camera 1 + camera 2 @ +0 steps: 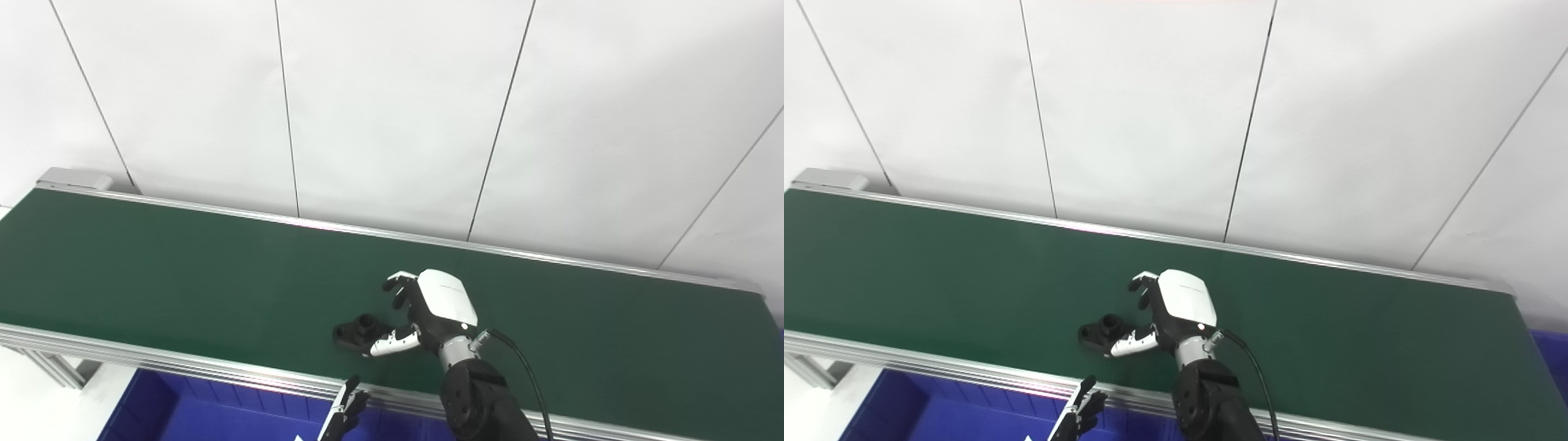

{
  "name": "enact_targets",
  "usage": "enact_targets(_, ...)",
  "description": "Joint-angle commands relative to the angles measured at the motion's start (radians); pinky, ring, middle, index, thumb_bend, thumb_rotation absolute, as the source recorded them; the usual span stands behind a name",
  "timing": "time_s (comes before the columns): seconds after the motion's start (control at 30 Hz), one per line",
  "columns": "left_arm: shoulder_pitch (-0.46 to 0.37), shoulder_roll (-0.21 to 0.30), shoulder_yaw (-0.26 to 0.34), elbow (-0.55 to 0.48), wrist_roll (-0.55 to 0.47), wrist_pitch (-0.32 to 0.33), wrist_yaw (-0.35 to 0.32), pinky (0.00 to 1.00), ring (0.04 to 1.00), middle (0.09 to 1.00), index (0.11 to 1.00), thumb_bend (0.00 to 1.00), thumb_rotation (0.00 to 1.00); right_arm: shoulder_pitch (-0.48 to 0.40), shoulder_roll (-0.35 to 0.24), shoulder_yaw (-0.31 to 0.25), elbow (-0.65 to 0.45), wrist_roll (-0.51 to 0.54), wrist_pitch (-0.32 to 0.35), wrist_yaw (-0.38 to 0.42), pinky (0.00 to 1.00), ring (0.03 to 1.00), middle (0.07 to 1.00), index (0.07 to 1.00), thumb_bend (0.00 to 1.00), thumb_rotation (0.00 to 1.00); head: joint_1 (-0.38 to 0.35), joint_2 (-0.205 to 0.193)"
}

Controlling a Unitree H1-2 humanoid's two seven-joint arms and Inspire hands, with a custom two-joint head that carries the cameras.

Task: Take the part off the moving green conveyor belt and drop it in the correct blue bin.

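Seen from the robot's head cameras: a green belt [184, 269] running left to right between silver rails, white panelled wall [392, 110] behind. Lying on the belt near its front rail, a small black part [357, 331] with a short upright collar on a flat base. Reaching over the belt from the lower right, the right hand [429, 312], white-backed, fingers [397, 288] spread and curled above and just to the right of the part, thumb [392, 345] stretched low along the part's near side, touching or almost touching it; nothing yet gripped. Peeking up at the bottom edge below the front rail, the left hand [344, 416], only white-and-dark fingers showing, slightly apart, holding nothing visible. Beneath the rail at lower left, a blue bin [184, 410].
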Motion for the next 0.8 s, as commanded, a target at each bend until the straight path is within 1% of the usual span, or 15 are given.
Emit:
enact_targets(0.0,0.017,-0.053,-0.036,-0.041,0.010,-0.024,0.020,0.90,0.924,0.930,1.000,0.62,0.88,-0.026,0.000,0.008,0.001,0.000,0.024,0.000,0.47,0.497,0.573,0.645,0.96,0.25,0.002,0.003)
enact_targets(0.17,0.021,-0.054,-0.037,-0.051,0.009,-0.019,0.018,0.90,0.918,0.926,1.000,0.62,0.88,-0.014,-0.013,0.023,0.030,0.010,0.052,0.055,0.48,0.484,0.517,0.607,0.95,0.23,0.000,0.010)
enact_targets(0.27,0.021,-0.051,-0.039,-0.060,0.007,-0.012,0.014,0.89,0.919,0.930,1.000,0.63,0.88,-0.011,-0.030,0.047,0.054,-0.001,0.071,0.089,0.51,0.521,0.544,0.582,0.93,0.24,0.000,0.019)
enact_targets(0.3,0.022,-0.051,-0.039,-0.062,0.005,-0.009,0.013,0.89,0.918,0.930,1.000,0.62,0.88,-0.009,-0.036,0.058,0.064,-0.010,0.070,0.083,0.43,0.469,0.511,0.562,0.91,0.22,0.000,0.019)
enact_targets(0.33,0.022,-0.051,-0.038,-0.062,0.003,-0.010,0.013,0.89,0.918,0.930,1.000,0.62,0.88,-0.004,-0.041,0.064,0.077,-0.015,0.068,0.069,0.41,0.458,0.504,0.558,0.91,0.21,0.000,0.024)
enact_targets(0.37,0.021,-0.052,-0.038,-0.063,0.002,-0.010,0.013,0.90,0.918,0.928,1.000,0.62,0.88,0.000,-0.044,0.069,0.086,-0.017,0.066,0.058,0.33,0.393,0.458,0.522,0.72,0.18,0.000,0.024)
enact_targets(0.4,0.021,-0.051,-0.038,-0.063,0.001,-0.012,0.013,0.90,0.918,0.927,1.000,0.62,0.88,0.003,-0.046,0.073,0.093,-0.019,0.066,0.048,0.29,0.360,0.435,0.504,0.63,0.16,-0.001,0.027)
enact_targets(0.43,0.020,-0.050,-0.038,-0.064,0.001,-0.013,0.013,0.91,0.918,0.926,1.000,0.62,0.88,0.004,-0.047,0.075,0.096,-0.019,0.067,0.044,0.25,0.334,0.419,0.492,0.57,0.15,-0.001,0.027)
enact_targets(0.47,0.020,-0.049,-0.037,-0.065,0.000,-0.011,0.012,0.91,0.918,0.926,1.000,0.62,0.88,0.006,-0.050,0.076,0.101,-0.020,0.075,0.045,0.24,0.325,0.413,0.488,0.55,0.14,-0.005,0.029)
enact_targets(0.5,0.020,-0.048,-0.037,-0.066,-0.001,-0.011,0.011,0.91,0.917,0.927,1.000,0.62,0.88,0.008,-0.053,0.078,0.106,-0.021,0.080,0.045,0.23,0.311,0.408,0.494,0.54,0.07,-0.007,0.030)
enact_targets(0.53,0.020,-0.047,-0.037,-0.068,0.001,-0.007,0.010,0.91,0.914,0.926,1.000,0.62,0.88,0.009,-0.057,0.081,0.109,-0.024,0.089,0.053,0.19,0.267,0.426,0.491,0.53,0.02,-0.008,0.030)
enact_targets(0.57,0.020,-0.045,-0.036,-0.069,0.001,-0.005,0.009,0.90,0.913,0.926,1.000,0.61,0.88,0.007,-0.061,0.087,0.111,-0.026,0.099,0.066,0.16,0.238,0.456,0.485,0.53,0.01,-0.011,0.031)
enact_targets(0.63,0.019,-0.045,-0.035,-0.069,0.001,-0.001,0.008,0.91,0.914,0.928,1.000,0.61,0.88,0.003,-0.068,0.094,0.111,-0.025,0.114,0.083,0.15,0.226,0.464,0.483,0.53,0.00,-0.014,0.032)
enact_targets(0.7,0.018,-0.044,-0.034,-0.067,-0.001,-0.002,0.009,0.91,0.914,0.925,1.000,0.61,0.88,0.006,-0.073,0.088,0.105,-0.008,0.115,0.085,0.14,0.214,0.469,0.482,0.53,0.00,-0.015,0.032)
enact_targets(0.77,0.016,-0.043,-0.033,-0.068,0.000,0.000,0.008,0.91,0.914,0.926,1.000,0.62,0.88,0.006,-0.074,0.082,0.099,0.005,0.127,0.090,0.16,0.240,0.471,0.483,0.53,0.00,-0.019,0.035)
